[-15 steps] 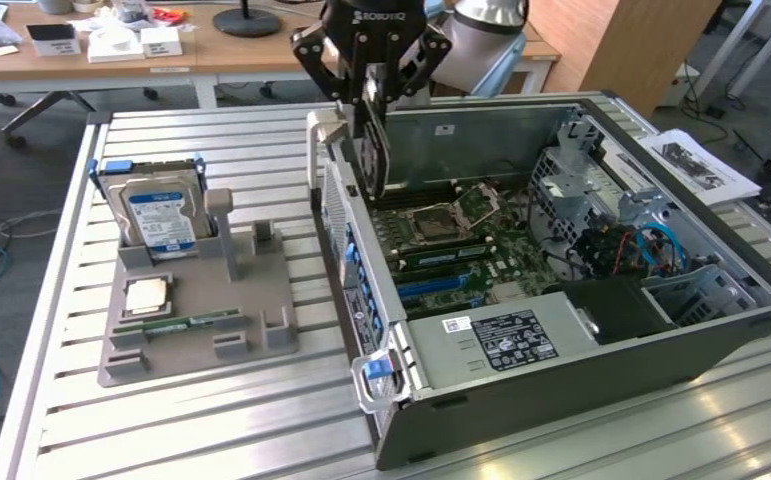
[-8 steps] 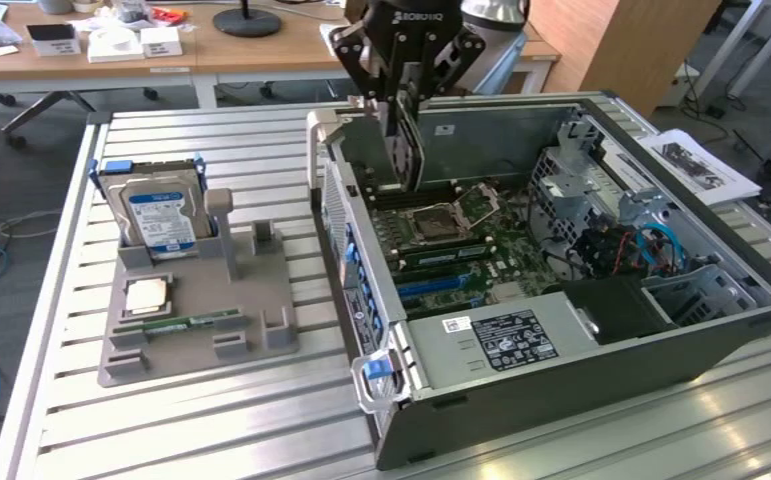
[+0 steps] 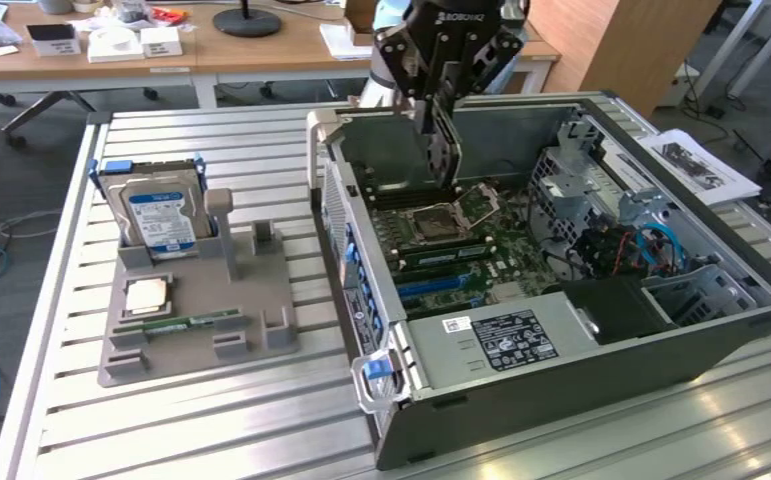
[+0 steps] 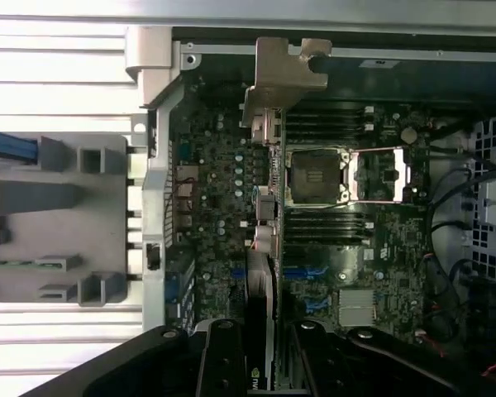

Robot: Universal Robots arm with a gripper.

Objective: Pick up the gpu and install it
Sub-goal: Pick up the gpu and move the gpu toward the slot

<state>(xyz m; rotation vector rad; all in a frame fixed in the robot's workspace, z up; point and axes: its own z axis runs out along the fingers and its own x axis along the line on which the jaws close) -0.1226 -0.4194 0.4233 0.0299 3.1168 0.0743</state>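
My gripper (image 3: 441,92) hangs over the open computer case (image 3: 705,330), its fingers around the gpu (image 3: 440,150). The card hangs upright and edge-on above the motherboard (image 3: 459,245), near the case's rear wall. In the wrist view the gpu (image 4: 261,281) runs as a thin dark strip between my two black fingers (image 4: 223,356), and its silvery end bracket (image 4: 285,70) reaches toward the case's edge. The card's lower edge hovers above the board, beside the CPU socket (image 4: 314,175). The blue expansion slots (image 3: 439,283) lie closer to the power supply.
A grey parts holder (image 3: 198,320) on the slatted metal table (image 3: 225,420) carries a hard drive (image 3: 158,215), a CPU chip (image 3: 145,295) and a green memory stick (image 3: 192,324). Inside the case sit the power supply (image 3: 505,340), drive cages and cables (image 3: 625,245).
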